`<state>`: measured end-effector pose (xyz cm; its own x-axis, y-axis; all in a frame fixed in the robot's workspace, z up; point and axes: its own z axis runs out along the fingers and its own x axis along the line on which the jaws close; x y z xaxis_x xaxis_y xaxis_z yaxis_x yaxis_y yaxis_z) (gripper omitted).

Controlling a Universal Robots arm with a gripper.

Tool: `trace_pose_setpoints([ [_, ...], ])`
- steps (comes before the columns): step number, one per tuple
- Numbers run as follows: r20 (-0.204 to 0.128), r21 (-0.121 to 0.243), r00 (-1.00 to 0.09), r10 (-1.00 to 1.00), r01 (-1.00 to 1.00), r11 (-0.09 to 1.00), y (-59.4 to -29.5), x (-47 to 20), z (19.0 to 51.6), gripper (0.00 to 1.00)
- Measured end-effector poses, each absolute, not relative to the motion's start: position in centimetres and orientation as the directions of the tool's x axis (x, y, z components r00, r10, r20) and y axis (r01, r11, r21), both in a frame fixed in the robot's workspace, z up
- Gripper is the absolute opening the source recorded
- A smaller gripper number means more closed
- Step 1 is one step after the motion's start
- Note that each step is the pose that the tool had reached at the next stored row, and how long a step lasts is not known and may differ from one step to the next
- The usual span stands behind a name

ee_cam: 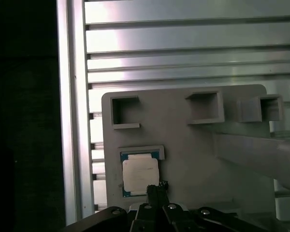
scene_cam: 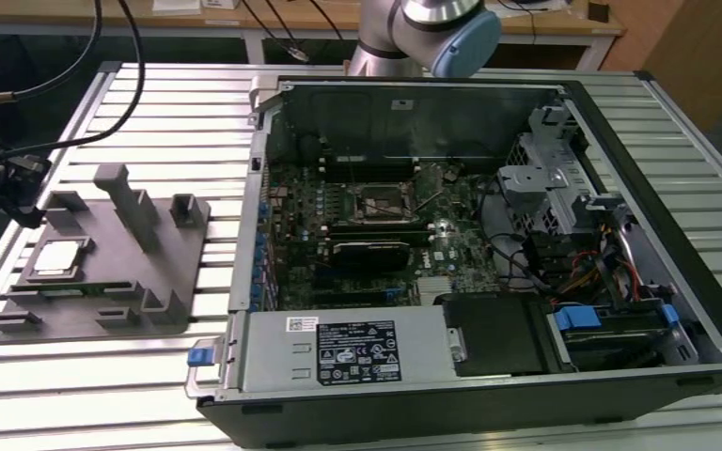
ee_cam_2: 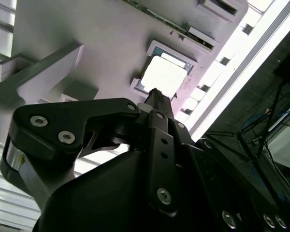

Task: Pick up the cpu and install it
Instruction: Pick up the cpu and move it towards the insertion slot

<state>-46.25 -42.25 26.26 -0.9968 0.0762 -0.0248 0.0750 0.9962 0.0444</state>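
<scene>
Silvery square cpu (ee_cam: 140, 175) not yet lifted from grey plastic fixture (scene_cam: 148, 291), exterior view's left. Black gripper (ee_cam: 157, 187) close over it; it holds nothing. Install undone.

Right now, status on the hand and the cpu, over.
Hand close over cpu. Cpu seated in grey holder, not lifted. Nothing in the way.
</scene>
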Motion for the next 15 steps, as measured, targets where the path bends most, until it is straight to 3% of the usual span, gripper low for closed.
trace_pose_setpoints([
  [15,-0.021,0.044,-0.997,0.076,0.075,0.996,-43.1,-46.4,23.6,0.11],
])
